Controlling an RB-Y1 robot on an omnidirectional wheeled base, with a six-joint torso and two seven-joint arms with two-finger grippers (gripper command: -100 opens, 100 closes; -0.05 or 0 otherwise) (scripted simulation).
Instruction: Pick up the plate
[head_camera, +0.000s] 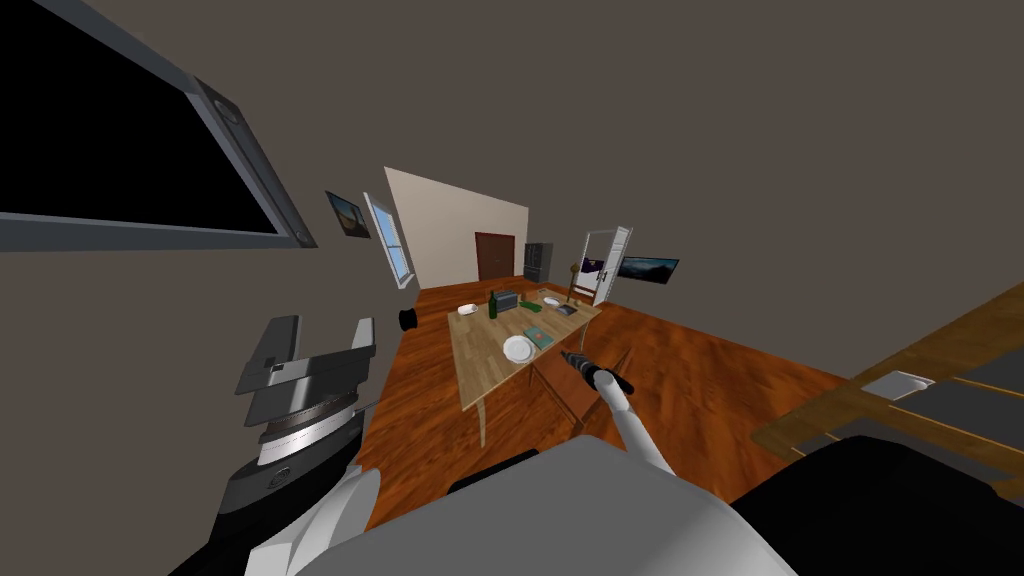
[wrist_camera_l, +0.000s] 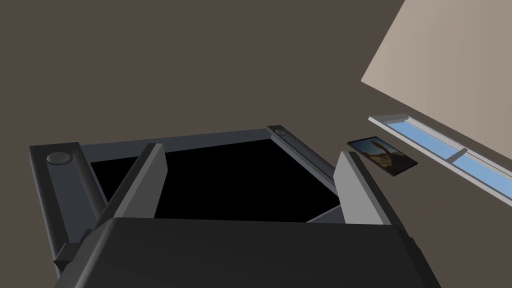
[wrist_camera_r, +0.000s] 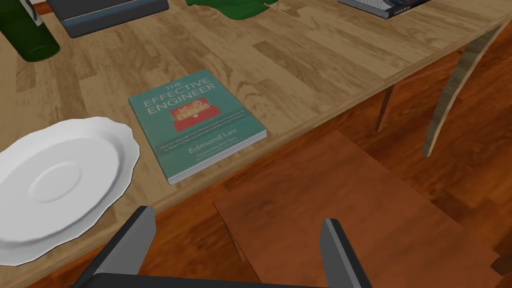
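A white, wavy-rimmed plate (wrist_camera_r: 55, 182) is seen on the wood-grain desk (wrist_camera_r: 310, 65), just beside a teal book (wrist_camera_r: 195, 122). The right claw (wrist_camera_r: 239, 216) and left claw (wrist_camera_l: 251, 151) are held apart.

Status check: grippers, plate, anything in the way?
Right gripper open, empty, over the chair seat, short of the table edge. Left gripper open, raised aside. Plate untouched at table edge, book close beside it.

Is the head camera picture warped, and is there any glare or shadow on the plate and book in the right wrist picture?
Head view: strongly warped and rolled; the light wooden table slants with the whole picture. Right wrist view: even light, no glare or cast shadow on the white scalloped plate or the teal paperback book. Left wrist view: pure black area inside a grey frame.
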